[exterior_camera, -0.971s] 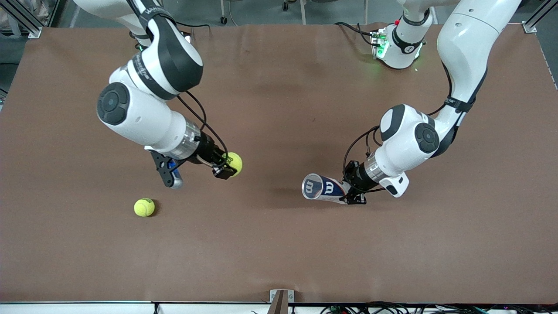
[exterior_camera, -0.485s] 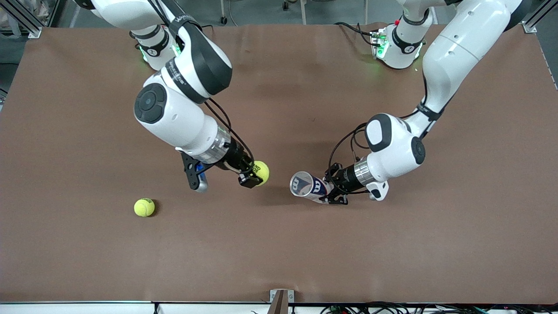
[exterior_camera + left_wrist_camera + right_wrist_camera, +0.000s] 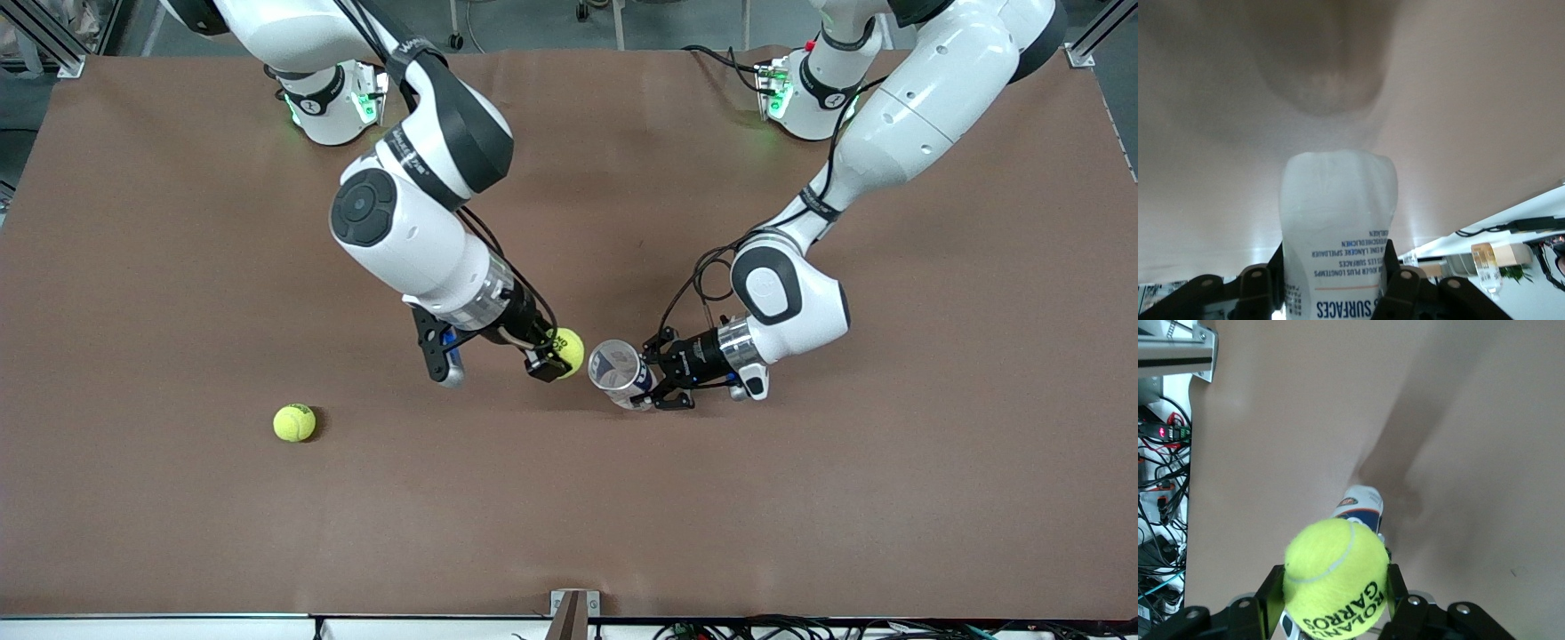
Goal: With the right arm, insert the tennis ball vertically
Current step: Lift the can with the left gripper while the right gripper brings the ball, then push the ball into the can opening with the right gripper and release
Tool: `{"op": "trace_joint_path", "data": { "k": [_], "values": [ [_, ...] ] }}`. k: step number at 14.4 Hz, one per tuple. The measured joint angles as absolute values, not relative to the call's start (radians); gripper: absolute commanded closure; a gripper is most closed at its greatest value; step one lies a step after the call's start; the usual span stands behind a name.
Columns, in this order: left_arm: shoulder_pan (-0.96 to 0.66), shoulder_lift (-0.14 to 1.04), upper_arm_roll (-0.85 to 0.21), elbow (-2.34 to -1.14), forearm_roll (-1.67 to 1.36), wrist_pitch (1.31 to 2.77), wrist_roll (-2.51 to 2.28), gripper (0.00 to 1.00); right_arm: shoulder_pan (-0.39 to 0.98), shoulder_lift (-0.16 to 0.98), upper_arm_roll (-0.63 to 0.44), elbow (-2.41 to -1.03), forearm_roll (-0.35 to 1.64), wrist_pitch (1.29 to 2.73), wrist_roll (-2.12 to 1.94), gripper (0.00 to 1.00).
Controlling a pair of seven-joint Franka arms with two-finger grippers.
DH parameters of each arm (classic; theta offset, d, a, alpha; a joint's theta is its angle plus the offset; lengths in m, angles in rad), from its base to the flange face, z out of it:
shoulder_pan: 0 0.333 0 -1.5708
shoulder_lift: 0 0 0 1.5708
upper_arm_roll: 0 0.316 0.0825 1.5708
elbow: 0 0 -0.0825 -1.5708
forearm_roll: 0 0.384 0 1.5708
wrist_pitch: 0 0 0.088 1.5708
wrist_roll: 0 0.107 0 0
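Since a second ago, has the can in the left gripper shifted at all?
Yes. The can in the left gripper has moved toward the right arm's end of the table, judged against the loose ball, and closer to the held ball.

From high across the table [image 3: 178,533], the front camera faces my two bases. My left wrist camera looks close along the can [image 3: 1338,227] between its fingers [image 3: 1401,293]. My right wrist camera peers past the tennis ball [image 3: 1336,580], catching that same can [image 3: 1360,503] farther off.
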State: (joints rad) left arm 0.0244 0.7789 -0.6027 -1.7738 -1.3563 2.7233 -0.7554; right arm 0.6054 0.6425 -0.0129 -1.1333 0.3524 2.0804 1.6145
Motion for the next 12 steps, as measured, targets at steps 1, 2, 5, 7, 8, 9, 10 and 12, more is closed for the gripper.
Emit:
{"op": "trace_joint_path", "data": {
  "k": [1,2,5,7,8,9,10,12],
  "values": [
    [0.021,0.791,-0.603,-1.772,-1.409,2.715,-0.711,0.44,0.613,0.647,-0.014,-1.133,0.352,2.095,1.624,1.0],
    [0.02,0.804,-0.603,-1.767,-1.449,2.7,-0.677,0.44,0.62,0.652,-0.015,-1.133,0.35,2.11,1.629,1.0],
    [0.023,0.837,-0.603,-1.747,-1.541,2.633,-0.601,0.44,0.643,0.672,-0.016,-1.132,0.329,2.148,1.649,1.0],
    [0.023,0.849,-0.603,-1.736,-1.584,2.587,-0.565,0.44,0.66,0.687,-0.017,-1.132,0.314,2.16,1.657,1.0],
    [0.023,0.855,-0.603,-1.735,-1.604,2.572,-0.542,0.43,0.668,0.694,-0.017,-1.131,0.309,2.167,1.66,1.0],
    [0.023,0.864,-0.603,-1.733,-1.625,2.56,-0.515,0.43,0.674,0.699,-0.019,-1.131,0.307,2.171,1.663,1.0],
    [0.023,0.872,-0.603,-1.731,-1.643,2.549,-0.492,0.43,0.68,0.703,-0.02,-1.131,0.302,2.176,1.669,0.99],
    [0.023,0.886,-0.603,-1.726,-1.654,2.542,-0.469,0.43,0.686,0.709,-0.02,-1.13,0.282,2.189,1.687,0.84]
  ]
}}
